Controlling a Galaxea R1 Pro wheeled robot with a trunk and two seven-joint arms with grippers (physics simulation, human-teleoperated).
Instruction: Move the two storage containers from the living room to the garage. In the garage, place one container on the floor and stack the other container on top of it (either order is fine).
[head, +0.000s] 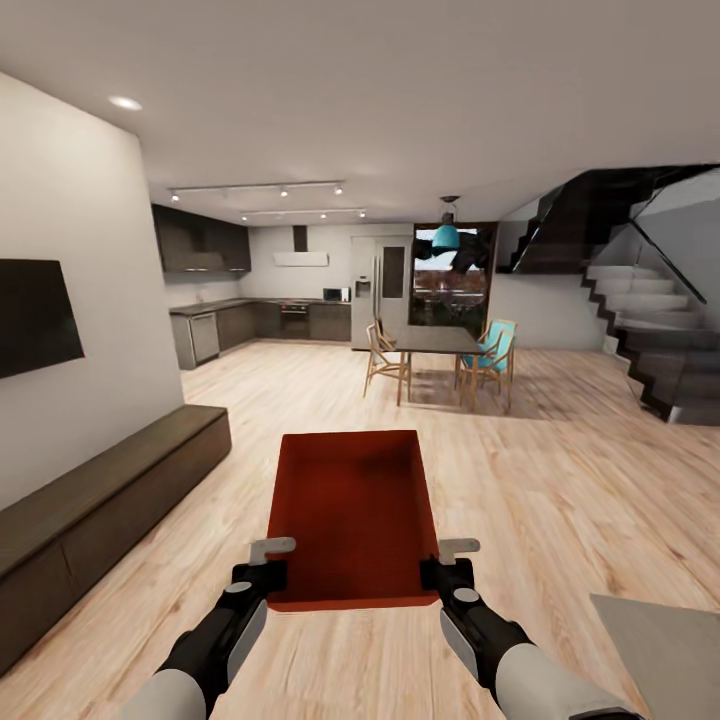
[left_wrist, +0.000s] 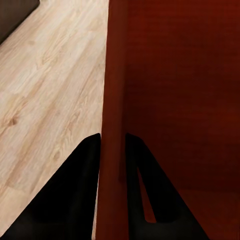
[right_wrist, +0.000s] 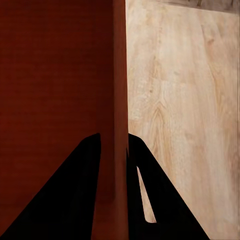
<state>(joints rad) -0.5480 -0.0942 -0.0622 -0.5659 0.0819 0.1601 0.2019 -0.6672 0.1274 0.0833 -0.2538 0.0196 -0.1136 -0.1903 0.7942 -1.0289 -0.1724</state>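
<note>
I hold one orange-red storage container (head: 352, 515) level in front of me, above the light wood plank floor of the living room. My left gripper (head: 268, 570) is shut on its left wall near the near corner, and my right gripper (head: 440, 568) is shut on its right wall. In the left wrist view the container's wall (left_wrist: 112, 100) runs between the two dark fingers (left_wrist: 75, 200). The right wrist view shows the same: the red wall (right_wrist: 119, 100) pinched between dark fingers (right_wrist: 75, 200). The bin is open-topped and looks empty.
A long dark low bench (head: 100, 500) runs along the white wall at left under a black TV (head: 35, 315). Ahead stand a dining table with chairs (head: 440, 360), a kitchen (head: 260, 315) and a dark staircase (head: 650, 330) at right. A grey surface's corner (head: 665, 640) juts in at lower right.
</note>
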